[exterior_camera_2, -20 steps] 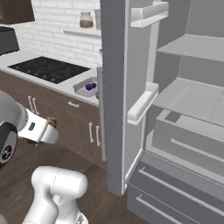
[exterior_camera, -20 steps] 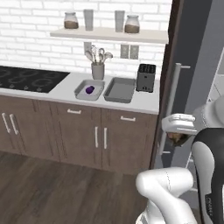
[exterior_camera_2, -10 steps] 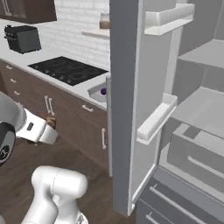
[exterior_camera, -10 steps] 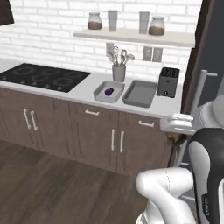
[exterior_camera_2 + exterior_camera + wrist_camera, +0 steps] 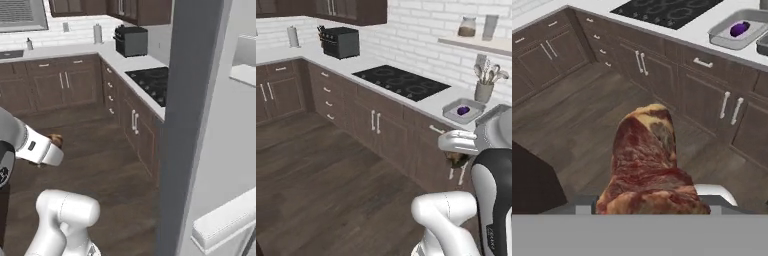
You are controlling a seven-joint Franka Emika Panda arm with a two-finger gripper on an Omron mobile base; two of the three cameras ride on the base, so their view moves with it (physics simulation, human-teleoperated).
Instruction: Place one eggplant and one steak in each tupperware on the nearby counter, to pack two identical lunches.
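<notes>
The step in hand looks like the carrying of a steak [image 5: 647, 165] to the counter [image 5: 431, 102]: the mottled brown and tan chunk stands up between the gripper [image 5: 648, 202] jaws in the hand view, so the pincer is pinching the steak, not spread free and not pressed fully together. In the left base view the gripper [image 5: 456, 157] hangs in front of the lower cabinets, below the counter's front edge, with the steak [image 5: 457, 159] a small brown lump under the white hand. The arm is folded close to the base, the hand held low and pointing roughly toward the cabinet fronts. On the counter, near its right end beside the stovetop [image 5: 401, 80], sits a light grey tupperware [image 5: 452, 114] holding one bright purple eggplant [image 5: 463, 110]; a second tray's edge shows just beside it at the frame's right edge. The next move likely calls for lifting the hand above counter height, bringing it over the tupperware with the eggplant, and lowering before letting go, keeping clear of the rim.
</notes>
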